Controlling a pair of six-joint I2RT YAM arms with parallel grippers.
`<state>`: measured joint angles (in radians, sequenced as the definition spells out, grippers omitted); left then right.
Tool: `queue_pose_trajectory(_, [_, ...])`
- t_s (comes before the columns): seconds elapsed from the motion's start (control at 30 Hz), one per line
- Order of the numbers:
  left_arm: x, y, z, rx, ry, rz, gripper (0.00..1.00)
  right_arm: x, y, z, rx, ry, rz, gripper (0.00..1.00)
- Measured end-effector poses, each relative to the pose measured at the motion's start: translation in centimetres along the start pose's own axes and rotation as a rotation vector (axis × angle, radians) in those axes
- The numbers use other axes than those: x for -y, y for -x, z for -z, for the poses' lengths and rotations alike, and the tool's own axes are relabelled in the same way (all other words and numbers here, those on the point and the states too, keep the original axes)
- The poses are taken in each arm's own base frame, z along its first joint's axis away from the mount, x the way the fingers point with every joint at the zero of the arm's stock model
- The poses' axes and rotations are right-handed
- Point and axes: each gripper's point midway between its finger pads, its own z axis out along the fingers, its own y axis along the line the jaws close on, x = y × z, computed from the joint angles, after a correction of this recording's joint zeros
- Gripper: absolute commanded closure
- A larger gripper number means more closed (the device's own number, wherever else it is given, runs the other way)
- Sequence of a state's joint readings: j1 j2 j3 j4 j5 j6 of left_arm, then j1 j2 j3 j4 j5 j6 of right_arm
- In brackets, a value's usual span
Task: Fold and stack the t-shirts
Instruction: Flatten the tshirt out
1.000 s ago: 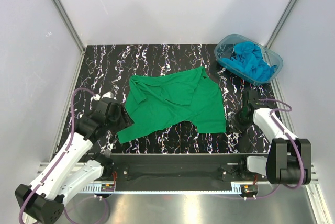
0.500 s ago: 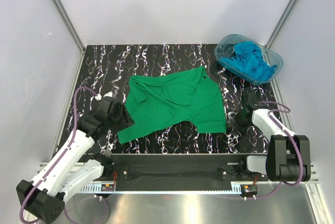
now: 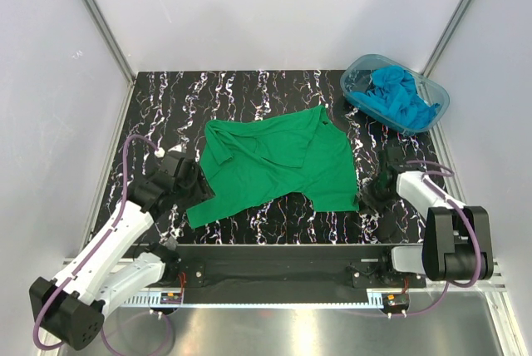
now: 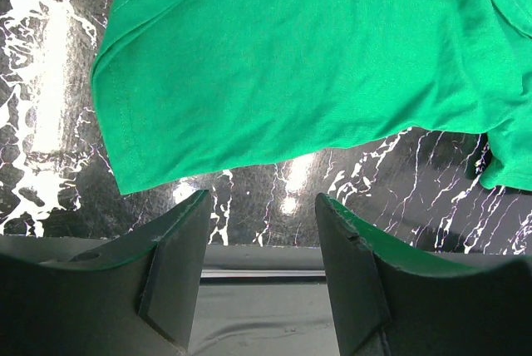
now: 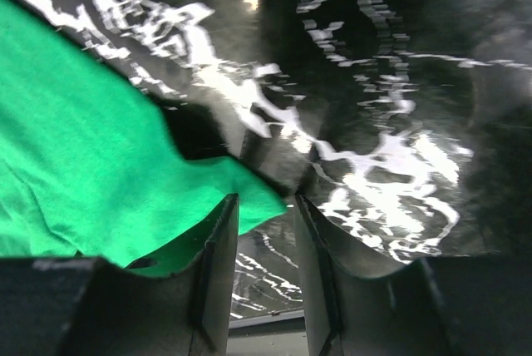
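Nothing is folded or stacked yet: at 7 o'clock your left gripper (image 3: 189, 184) gapes wide and empty beside the green t-shirt (image 3: 274, 160), spread rumpled at centre, at 4 o'clock your right gripper (image 3: 371, 195), narrowly parted, holds nothing at its corner, and at 1 o'clock the turquoise t-shirts (image 3: 397, 95) lie heaped in the tub (image 3: 357, 67).

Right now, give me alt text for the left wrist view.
A bright green t-shirt lies on the black marbled table, its near corner just ahead of the open left gripper, which holds nothing.
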<state>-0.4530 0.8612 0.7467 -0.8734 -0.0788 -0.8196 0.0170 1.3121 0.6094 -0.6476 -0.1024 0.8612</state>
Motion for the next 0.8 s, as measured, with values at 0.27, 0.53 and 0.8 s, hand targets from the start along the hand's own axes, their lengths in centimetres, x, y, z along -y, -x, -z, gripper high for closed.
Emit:
queue_pose_trajectory(0.27, [-0.13,-0.12,-0.21,-0.01,0.01,-0.008,0.41,-0.91,-0.3,-0.31,-0.028,0.001,0.01,0.66])
queue_pose_trajectory(0.53, [-0.12,-0.11,-0.2,-0.009,0.009,-0.01,0.41,-0.62,-0.26,-0.35,-0.019,-0.018,-0.002,0.79])
queue_pose_trajectory(0.8, [-0.18,-0.16,-0.2,-0.011,0.012,-0.012,0.37,-0.72,-0.07,-0.4,-0.016,-0.025,0.008,1.0])
